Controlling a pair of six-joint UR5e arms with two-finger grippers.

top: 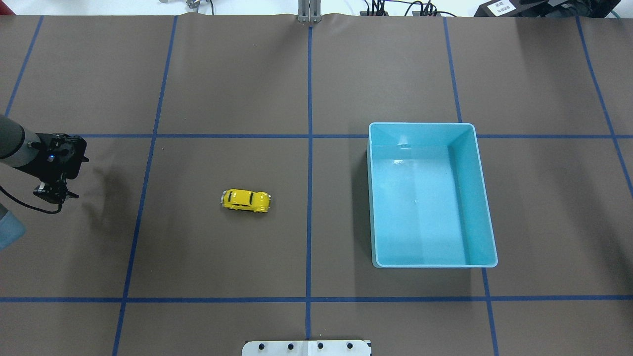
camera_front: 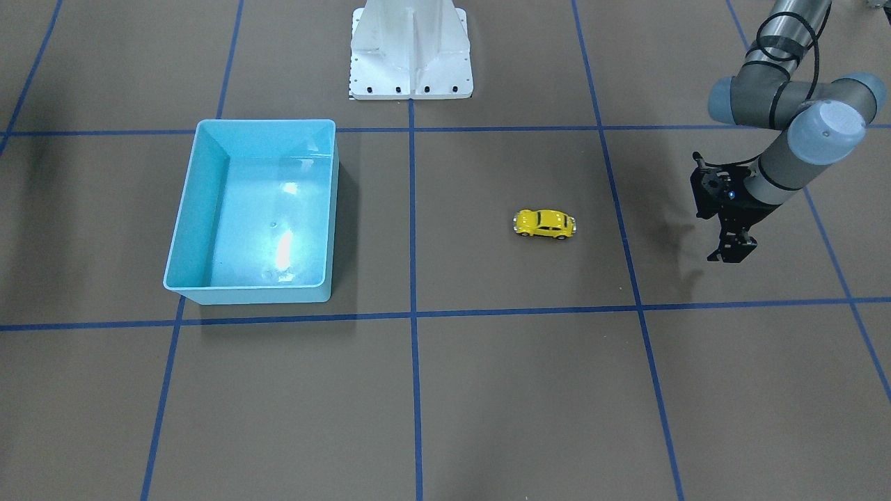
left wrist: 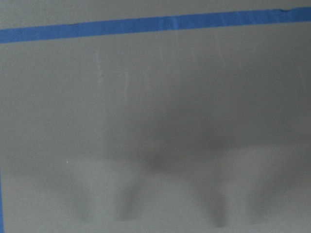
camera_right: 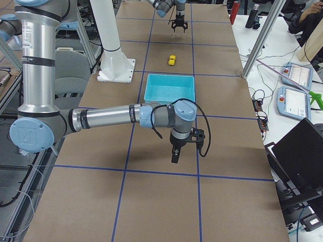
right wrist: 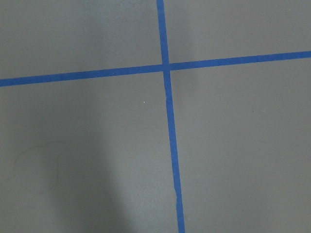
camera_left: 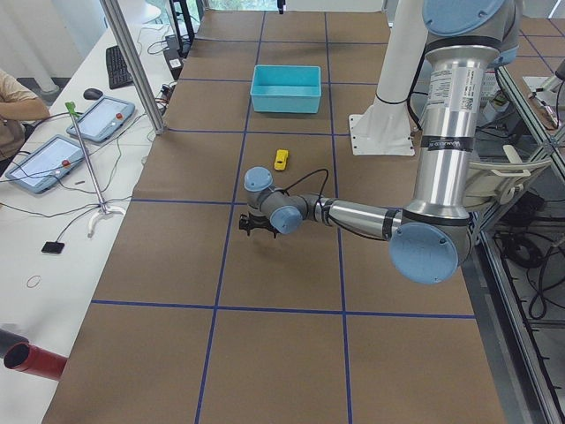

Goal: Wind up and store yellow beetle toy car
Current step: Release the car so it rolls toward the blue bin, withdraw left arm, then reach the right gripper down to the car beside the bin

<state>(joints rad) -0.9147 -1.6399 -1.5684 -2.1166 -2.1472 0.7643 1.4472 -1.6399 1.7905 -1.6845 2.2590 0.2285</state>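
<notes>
The yellow beetle toy car (camera_front: 545,223) stands on its wheels on the brown mat, alone and free; it also shows in the overhead view (top: 246,200) and both side views (camera_left: 281,159) (camera_right: 172,60). The light-blue bin (camera_front: 202,209) (top: 423,125) is empty and sits well away from the car. My left gripper (camera_front: 729,256) (top: 54,195) hovers over the mat, well to the car's side away from the bin, fingers apart and empty. My right gripper (camera_right: 175,157) shows only in the exterior right view, beyond the bin from the car; it is open.
The white robot base (camera_front: 411,56) stands at the table's robot side. Blue tape lines cross the mat (right wrist: 167,121). Operators' desks with tablets (camera_left: 53,159) and metal posts (camera_left: 132,62) line the far table edge. Both wrist views show only mat and tape.
</notes>
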